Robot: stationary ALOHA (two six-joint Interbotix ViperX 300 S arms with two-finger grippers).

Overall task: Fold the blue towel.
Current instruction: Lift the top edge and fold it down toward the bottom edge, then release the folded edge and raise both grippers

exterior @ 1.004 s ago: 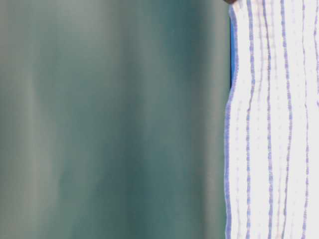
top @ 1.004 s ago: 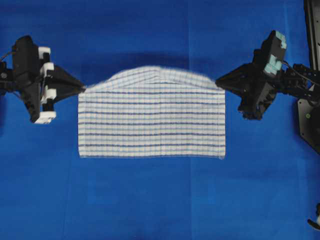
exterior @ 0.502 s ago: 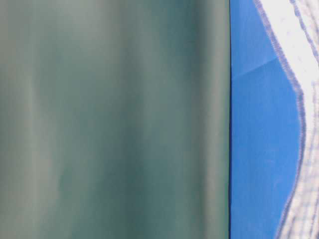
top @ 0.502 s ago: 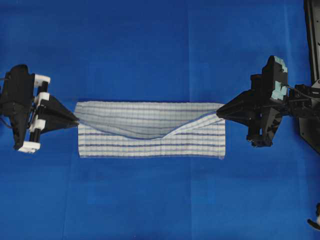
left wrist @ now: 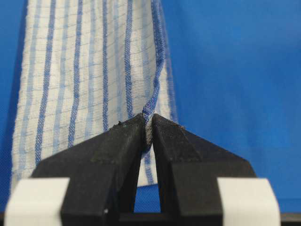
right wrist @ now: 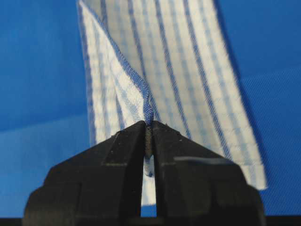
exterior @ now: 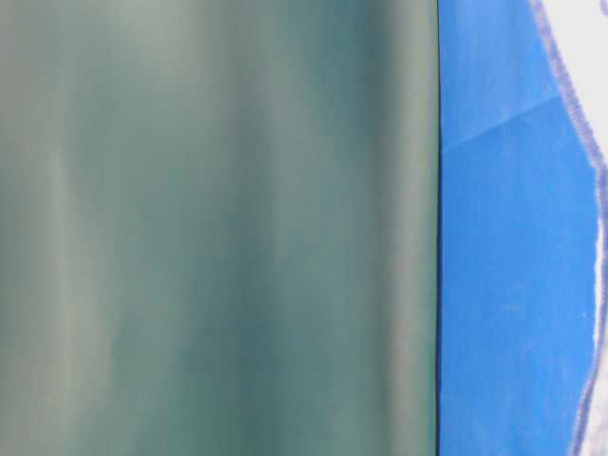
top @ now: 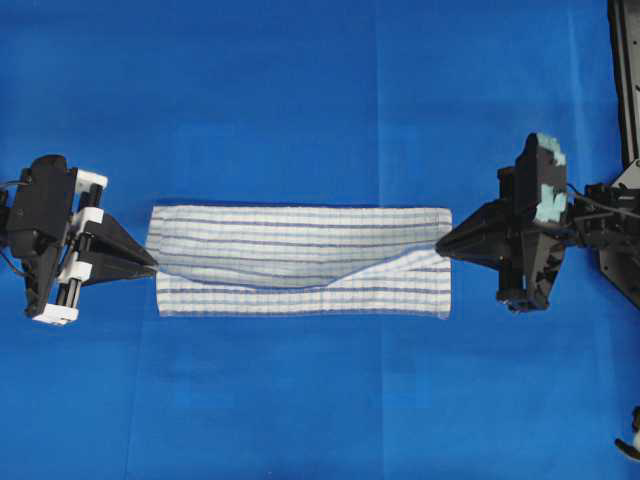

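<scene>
A solid blue worktop [top: 320, 100] carries the blue towel [top: 300, 262], a striped band lying at centre with its long axis left to right. The left gripper [top: 152, 267] and right gripper [top: 440, 245] are each pinched tight on a raised corner at the towel's ends; the wrist views show cloth nipped between the jaws. The table-level view catches a sharp towel edge at right.

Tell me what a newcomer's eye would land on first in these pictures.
First, the blue towel, a striped white band stretched across the middle of the blue table covering, its upper layer sagging over the lower one. Next, the black left tool and right tool, one at each end, each pinching a towel corner shut.
</scene>
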